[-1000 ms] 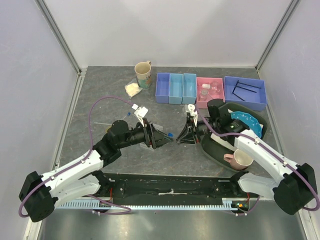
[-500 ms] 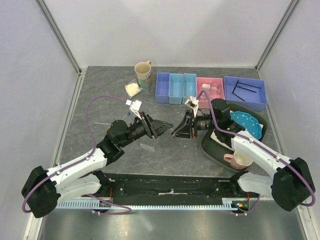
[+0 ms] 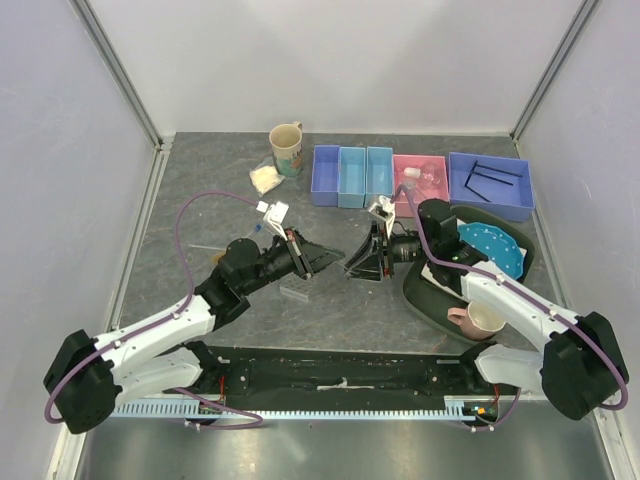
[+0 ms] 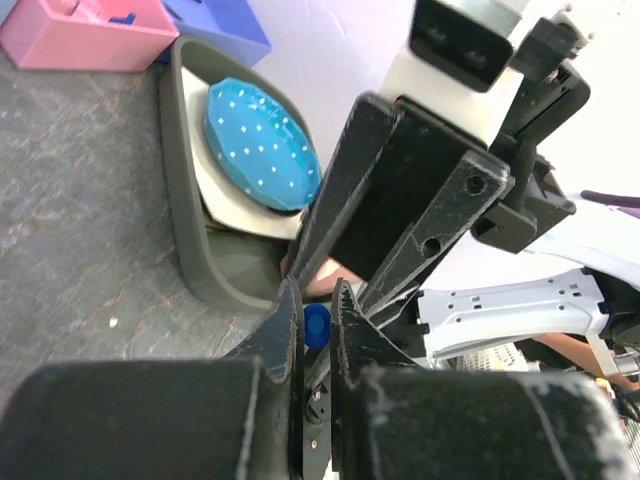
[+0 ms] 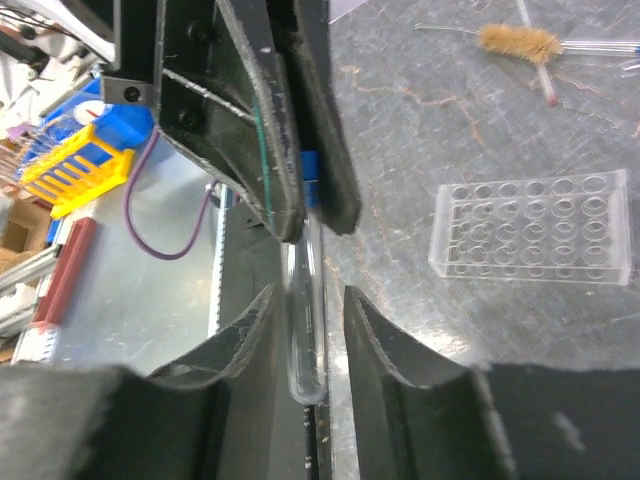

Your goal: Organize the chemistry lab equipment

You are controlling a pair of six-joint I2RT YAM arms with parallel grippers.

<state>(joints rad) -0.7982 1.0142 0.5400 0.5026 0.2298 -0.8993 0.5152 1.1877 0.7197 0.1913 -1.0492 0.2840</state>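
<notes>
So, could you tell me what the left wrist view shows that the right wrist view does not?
Only left wrist: the blue dotted plate in its dark tray, and the pink bin. Only right wrist: the clear tube rack, a brush and the clear length of the blue-capped tube. Both: that tube's blue cap, pinched in the left end effector.

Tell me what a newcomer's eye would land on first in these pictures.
First, the two arms tip to tip at mid-table. The left gripper is shut on the blue cap of a clear tube, whose body lies between the fingers of the right gripper. Next, the colour: a row of blue and pink bins along the back, and a blue dotted plate in the dark tray on the right.
</notes>
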